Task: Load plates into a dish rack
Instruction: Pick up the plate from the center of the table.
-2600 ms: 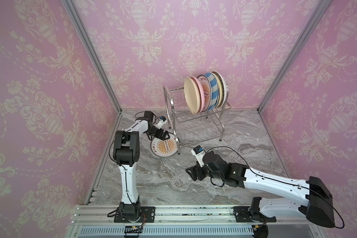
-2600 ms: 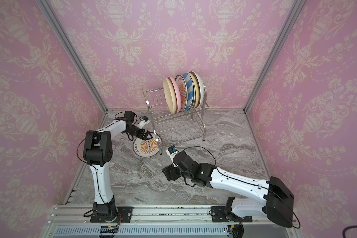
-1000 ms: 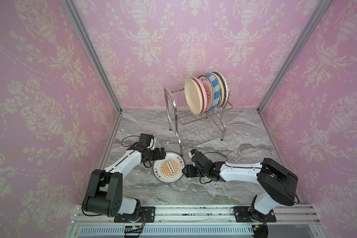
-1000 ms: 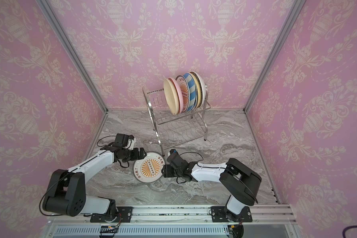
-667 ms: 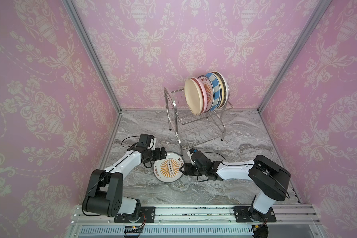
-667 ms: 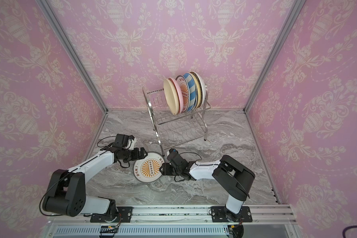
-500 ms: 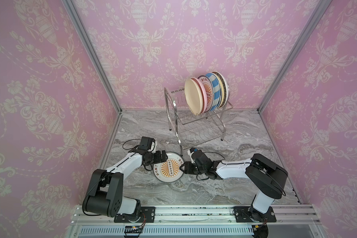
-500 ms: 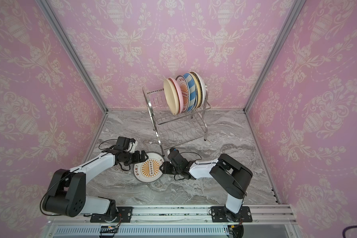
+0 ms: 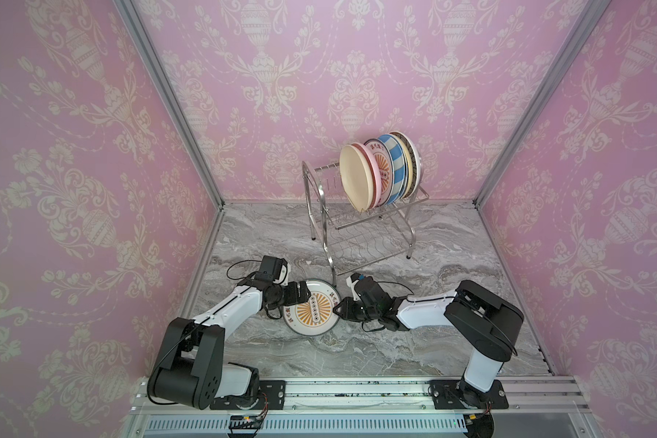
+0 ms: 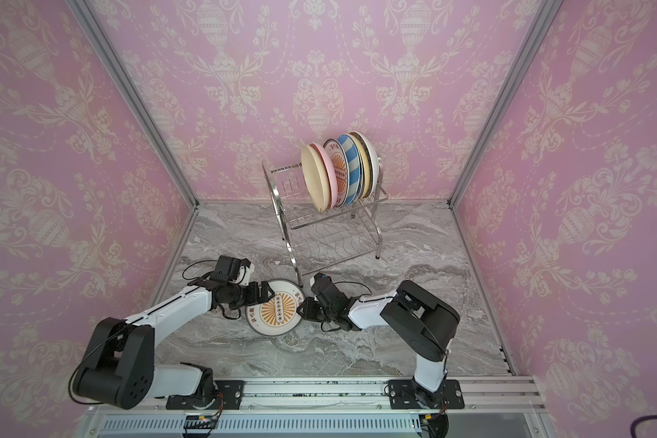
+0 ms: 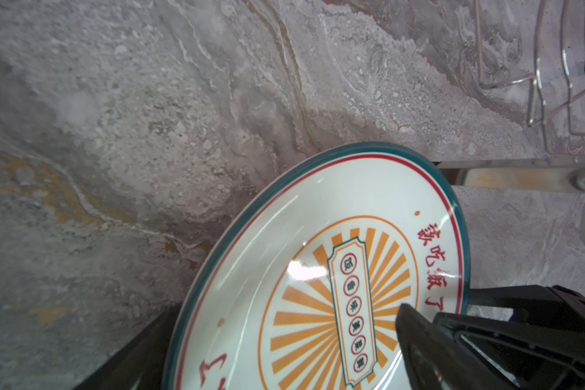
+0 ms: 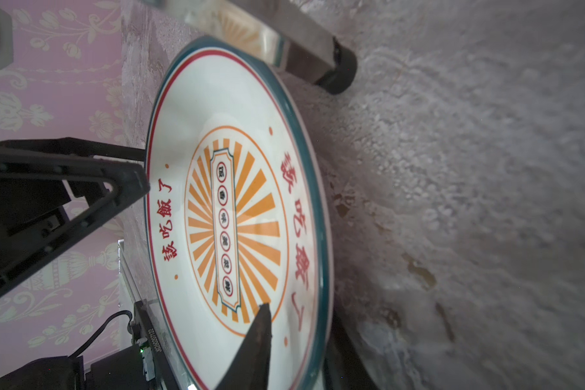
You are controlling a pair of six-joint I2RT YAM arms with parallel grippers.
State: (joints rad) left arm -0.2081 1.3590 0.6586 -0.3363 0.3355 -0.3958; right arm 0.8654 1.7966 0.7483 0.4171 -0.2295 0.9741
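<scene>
Pink patterned walls box in a grey marble table, and at the back stands the rack with a row of plates on edge up top, six that I can count; its lower shelf is bare. One orange sunburst plate is out, tilted low over the table just beside the rack's front leg. My left claw is wide open at its rim. My right claw straddles the opposite rim, one finger over the face; whether it grips I cannot tell. I judge the loading nearly done.
</scene>
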